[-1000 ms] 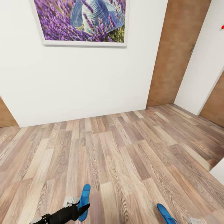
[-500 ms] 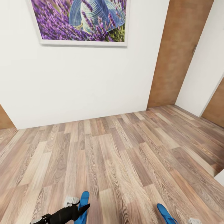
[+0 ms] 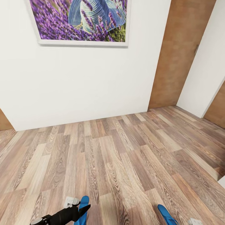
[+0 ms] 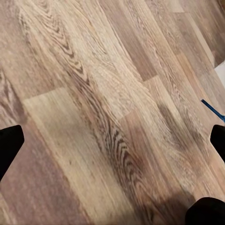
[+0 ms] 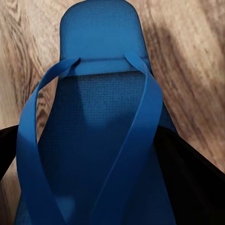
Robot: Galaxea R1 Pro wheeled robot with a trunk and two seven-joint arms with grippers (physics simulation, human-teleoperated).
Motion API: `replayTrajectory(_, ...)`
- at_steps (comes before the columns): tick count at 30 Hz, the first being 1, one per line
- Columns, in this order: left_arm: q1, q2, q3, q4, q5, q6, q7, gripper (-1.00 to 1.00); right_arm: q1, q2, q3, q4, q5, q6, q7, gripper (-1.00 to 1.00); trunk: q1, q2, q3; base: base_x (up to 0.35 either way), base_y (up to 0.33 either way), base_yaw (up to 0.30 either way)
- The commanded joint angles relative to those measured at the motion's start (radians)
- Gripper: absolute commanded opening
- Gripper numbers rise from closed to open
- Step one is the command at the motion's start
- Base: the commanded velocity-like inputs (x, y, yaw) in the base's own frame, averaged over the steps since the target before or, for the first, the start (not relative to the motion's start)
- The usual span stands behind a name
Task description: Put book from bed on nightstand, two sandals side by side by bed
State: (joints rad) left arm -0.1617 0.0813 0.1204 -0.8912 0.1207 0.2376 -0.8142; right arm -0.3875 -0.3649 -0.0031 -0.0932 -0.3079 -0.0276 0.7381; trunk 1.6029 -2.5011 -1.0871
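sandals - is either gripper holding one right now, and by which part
The right gripper carries a blue sandal, apparently by its toe end. Another sandal pokes out by the left gripper; it is not gripped.

My left gripper (image 3: 83, 208) is empty; the head view's near edge cuts off its arm. The two blue sandals (image 3: 82, 210) (image 3: 166, 215) run off that edge too (the held one's heel end showing), and the lavender picture (image 3: 82, 19) is cropped at the far edge.
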Motion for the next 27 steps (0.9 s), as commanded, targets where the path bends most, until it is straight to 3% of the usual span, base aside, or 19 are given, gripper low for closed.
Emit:
replayTrajectory(1,0.000,-0.001,0.001,0.000,0.008,0.010,-0.002,1.00,-0.001,0.000,0.000,0.001,-0.002,-0.002,0.003,-1.00,0.000,0.000,-0.001,0.001,0.000,0.000)
replayTrajectory(3,0.000,-0.004,-0.001,0.000,0.007,0.011,0.018,1.00,-0.001,0.000,0.000,0.001,-0.002,-0.002,0.003,-1.00,0.000,0.000,-0.001,0.000,0.000,0.000)
replayTrajectory(6,-0.001,-0.023,-0.003,-0.011,0.007,0.013,0.160,1.00,-0.001,0.000,0.000,0.001,-0.002,-0.003,0.002,-1.00,0.000,0.000,-0.001,0.000,0.000,0.000)
replayTrajectory(8,-0.017,-0.058,-0.010,-0.035,0.008,0.019,0.346,1.00,-0.001,0.000,0.000,0.001,-0.002,-0.003,0.001,-1.00,0.000,0.000,-0.001,0.000,0.000,0.000)
replayTrajectory(9,-0.026,-0.071,-0.013,-0.039,0.008,0.021,0.393,1.00,-0.001,0.000,0.000,0.001,-0.002,-0.003,0.001,-1.00,0.000,0.000,-0.001,0.000,0.000,0.000)
replayTrajectory(12,-0.104,-0.151,-0.058,-0.052,-0.002,0.056,0.601,1.00,-0.001,0.001,0.000,0.001,-0.002,-0.003,0.001,-1.00,0.000,0.000,-0.001,0.000,0.000,0.000)
replayTrajectory(14,-0.140,-0.170,-0.094,-0.054,-0.012,0.117,0.646,1.00,-0.001,0.001,0.000,0.001,-0.002,-0.003,0.001,-1.00,0.000,0.000,-0.001,0.000,0.000,0.000)
replayTrajectory(15,-0.172,-0.181,-0.121,-0.056,-0.017,0.199,0.666,1.00,-0.001,0.001,0.000,0.001,-0.002,-0.003,0.001,-1.00,0.000,0.000,-0.001,0.000,0.000,0.000)
replayTrajectory(16,-0.218,-0.188,-0.139,-0.053,-0.009,0.306,0.662,1.00,-0.001,0.001,0.000,0.001,-0.002,-0.003,0.001,-1.00,0.000,0.000,-0.001,0.000,0.000,0.000)
replayTrajectory(17,-0.252,-0.190,-0.145,-0.048,0.007,0.365,0.638,1.00,-0.001,0.001,0.000,0.001,-0.002,-0.003,0.000,-1.00,0.000,0.000,-0.001,0.000,0.000,0.000)
replayTrajectory(19,-0.285,-0.191,-0.150,-0.044,0.025,0.413,0.605,1.00,-0.001,0.001,0.000,0.001,-0.002,-0.003,0.000,-1.00,0.000,0.000,-0.001,0.000,0.000,0.000)
replayTrajectory(21,-0.293,-0.191,-0.151,-0.033,0.029,0.422,0.598,1.00,-0.001,0.001,0.000,0.001,-0.002,-0.003,0.000,-1.00,0.000,0.000,-0.001,0.000,0.000,0.000)
replayTrajectory(22,-0.299,-0.188,-0.151,0.031,0.027,0.410,0.593,1.00,-0.001,0.001,0.000,0.001,-0.002,-0.003,0.000,-1.00,0.000,0.000,-0.001,0.000,0.000,0.000)
replayTrajectory(27,-0.301,-0.164,-0.147,0.160,0.028,0.242,0.591,1.00,-0.001,0.001,0.000,0.001,-0.002,-0.003,0.000,-1.00,0.000,0.000,-0.001,0.000,0.000,0.000)
